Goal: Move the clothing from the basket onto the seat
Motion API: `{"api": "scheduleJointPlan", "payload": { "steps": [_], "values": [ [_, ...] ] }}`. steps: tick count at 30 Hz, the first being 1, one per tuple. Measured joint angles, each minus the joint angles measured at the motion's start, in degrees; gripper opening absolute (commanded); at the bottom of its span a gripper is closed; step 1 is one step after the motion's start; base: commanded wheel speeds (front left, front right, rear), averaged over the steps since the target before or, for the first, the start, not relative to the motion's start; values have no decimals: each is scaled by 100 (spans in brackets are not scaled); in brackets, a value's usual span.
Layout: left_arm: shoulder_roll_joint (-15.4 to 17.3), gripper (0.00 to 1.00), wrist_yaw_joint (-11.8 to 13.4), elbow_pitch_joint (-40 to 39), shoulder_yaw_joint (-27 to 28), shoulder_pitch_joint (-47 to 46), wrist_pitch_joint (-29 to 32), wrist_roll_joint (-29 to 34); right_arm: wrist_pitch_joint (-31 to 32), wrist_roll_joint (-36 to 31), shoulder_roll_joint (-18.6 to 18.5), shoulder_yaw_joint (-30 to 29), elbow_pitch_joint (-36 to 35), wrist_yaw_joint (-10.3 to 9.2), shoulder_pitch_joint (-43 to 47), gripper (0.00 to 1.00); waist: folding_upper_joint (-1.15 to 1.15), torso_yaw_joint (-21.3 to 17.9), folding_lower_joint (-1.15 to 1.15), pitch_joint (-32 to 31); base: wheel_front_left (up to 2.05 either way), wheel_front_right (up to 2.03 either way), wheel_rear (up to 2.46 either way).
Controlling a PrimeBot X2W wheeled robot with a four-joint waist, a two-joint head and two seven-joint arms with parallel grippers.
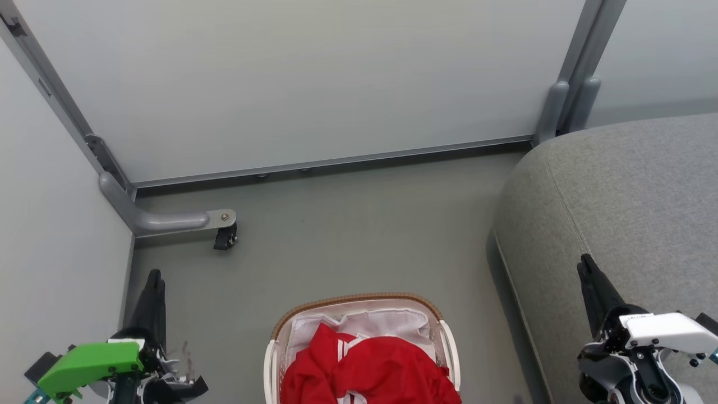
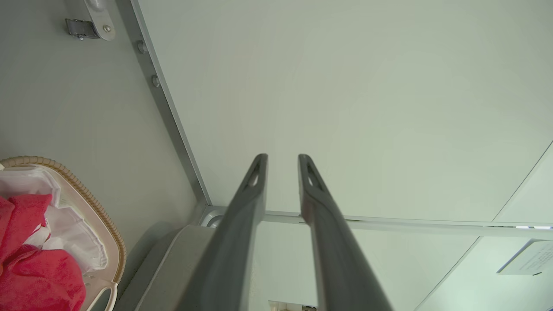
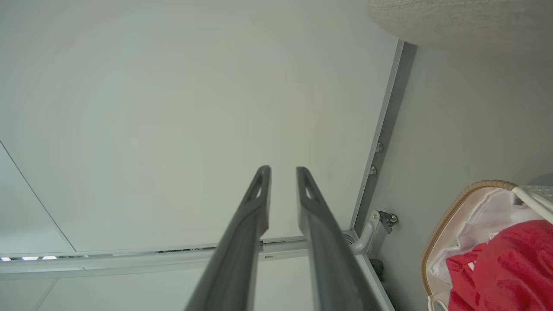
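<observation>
Clothing (image 1: 370,370) lay heaped in the basket (image 1: 359,298), seat (image 1: 628,196) to its right. I saw left end effector (image 2: 283,160) and right end effector (image 3: 283,170) both empty, fingers narrowly apart; a partition caster (image 1: 224,238) stood ahead.

legible text: none | white cover (image 1: 664,330) on the right gripper (image 1: 587,265): small dark print, too fine to read | paper sheet (image 2: 525,258) at lower right of left wrist view: faint lines, illegible | brands, numbers, signs: none readable
</observation>
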Motion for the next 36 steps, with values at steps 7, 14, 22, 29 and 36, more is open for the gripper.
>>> {"api": "scheduleJointPlan", "payload": {
  "steps": [7, 14, 22, 29, 36],
  "values": [
    [-30, 100, 3, 166, -149, 208, -132, 21, -127, -15, 64, 71, 176, -1, 153, 100, 0, 0, 0, 4, 0, 0, 0],
    [-30, 100, 3, 131, -299, 208, -313, 212, -319, -225, 62, 70, 180, -1, 160, 100, 0, 3, 0, 10, 0, 0, 0],
    [-29, 100, 3, -65, -361, 207, -538, 783, -533, -821, 54, -86, 98, -1, 163, 100, 0, 19, 0, 17, 0, 0, 0],
    [-27, 100, 3, -314, -447, 203, -702, 1611, -697, -1946, 46, -163, -316, -1, 163, 100, 0, 38, 0, 23, 0, 0, 0],
    [-24, 100, 18, -541, -554, 201, -845, 2575, -845, -3063, 37, -80, -578, -1, 214, 100, 0, 52, 0, 27, 0, 0, 0]
  ]
}}
